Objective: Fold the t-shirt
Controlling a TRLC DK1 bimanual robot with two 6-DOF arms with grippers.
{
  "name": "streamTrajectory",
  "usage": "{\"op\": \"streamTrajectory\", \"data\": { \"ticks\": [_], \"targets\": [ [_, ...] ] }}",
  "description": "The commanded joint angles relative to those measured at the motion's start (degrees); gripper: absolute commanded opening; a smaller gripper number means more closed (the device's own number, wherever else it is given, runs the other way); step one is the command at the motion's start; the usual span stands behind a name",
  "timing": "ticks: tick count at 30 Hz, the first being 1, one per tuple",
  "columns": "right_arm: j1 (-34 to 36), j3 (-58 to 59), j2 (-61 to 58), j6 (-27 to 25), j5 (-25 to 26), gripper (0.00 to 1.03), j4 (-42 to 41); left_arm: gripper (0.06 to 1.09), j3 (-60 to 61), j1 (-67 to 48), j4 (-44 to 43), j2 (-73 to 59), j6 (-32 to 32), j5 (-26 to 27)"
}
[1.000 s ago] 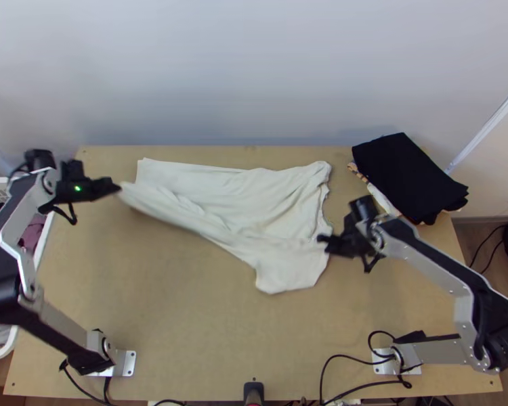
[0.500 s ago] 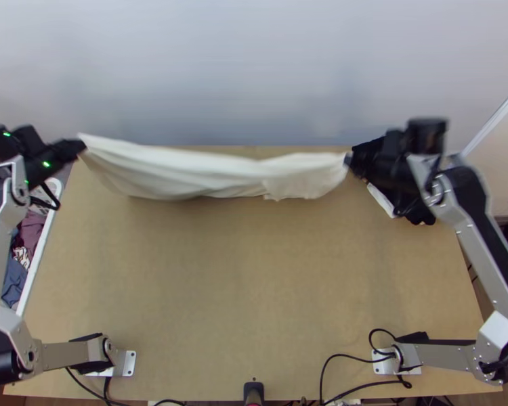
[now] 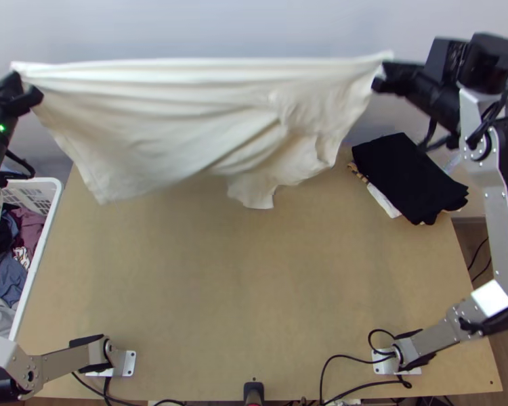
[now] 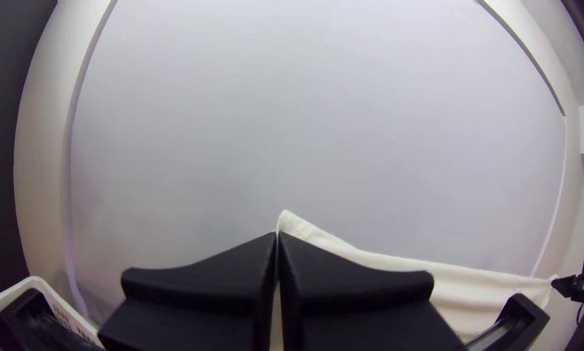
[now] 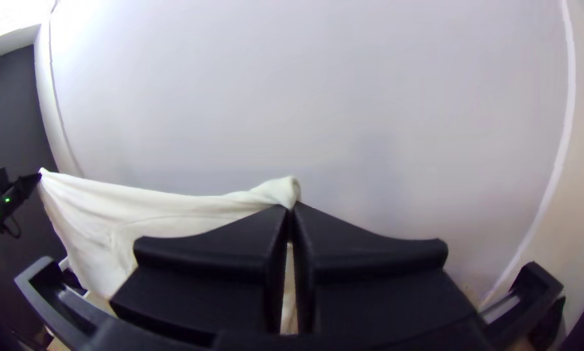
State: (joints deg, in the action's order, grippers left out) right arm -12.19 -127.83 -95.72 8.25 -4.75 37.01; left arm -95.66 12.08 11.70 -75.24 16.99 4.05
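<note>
Two raised ends of cloth, top view: pale t-shirt [image 3: 186, 101] stretched between left gripper [image 3: 15, 76] and right gripper [image 3: 387, 70], its upper edge nearly straight, its lower edge hanging unevenly, with a small flap lowest near the middle
Room around the cloth, top view: a gap separates its right side from the stack of folded clothes [image 3: 410, 176], dark piece on top; the laundry basket [image 3: 41, 245] stands along the left side of the table [image 3: 254, 291]
Arms, top view: both reach up the picture from bases at lower left and lower right, their grippers spread wide at either side
Surface and wall, top view: light wood from below the cloth to the bases, black cables [image 3: 335, 358] near the right base, pale wall [image 3: 254, 27] behind
Left jaws, left wrist view: the left gripper [image 4: 277, 237] is closed tight, a bit of shirt edge pinched at the tips, with the cloth running toward the right gripper farther off; basket at one side, wall beyond
Right jaws, right wrist view: the right gripper [image 5: 292, 207] is closed tight on a bunched end of the shirt; cloth slopes across to the distant left gripper, before the wall
</note>
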Motion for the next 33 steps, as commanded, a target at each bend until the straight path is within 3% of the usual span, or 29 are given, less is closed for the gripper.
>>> {"op": "streamTrajectory", "data": {
  "ticks": [1,4,10,15,24,33],
  "targets": [
    [1.02,-2.69,-1.40,-1.66,3.08,0.03,-6.78,0.10,-1.81,-0.74,-2.83,-0.17,0.94,-2.12],
    [1.02,-2.78,-0.78,-1.48,3.26,0.03,-11.00,0.10,-1.99,-1.09,-4.41,-1.22,1.02,-3.88],
    [0.06,1.88,8.27,0.01,3.08,0.03,-10.65,0.10,-2.43,-1.18,-3.44,2.56,2.34,-4.85],
    [-1.26,10.23,21.45,0.36,3.08,0.03,-10.38,0.10,-0.14,-1.62,0.42,11.43,2.69,-4.23],
    [-1.53,27.72,42.55,-0.08,2.21,0.03,-10.56,0.10,14.45,-4.34,0.07,30.77,-1.00,-3.62],
    [-2.93,32.38,46.06,0.19,1.06,0.03,-4.67,0.10,22.88,-6.71,2.80,37.19,-0.65,-3.62]
  ]
}}
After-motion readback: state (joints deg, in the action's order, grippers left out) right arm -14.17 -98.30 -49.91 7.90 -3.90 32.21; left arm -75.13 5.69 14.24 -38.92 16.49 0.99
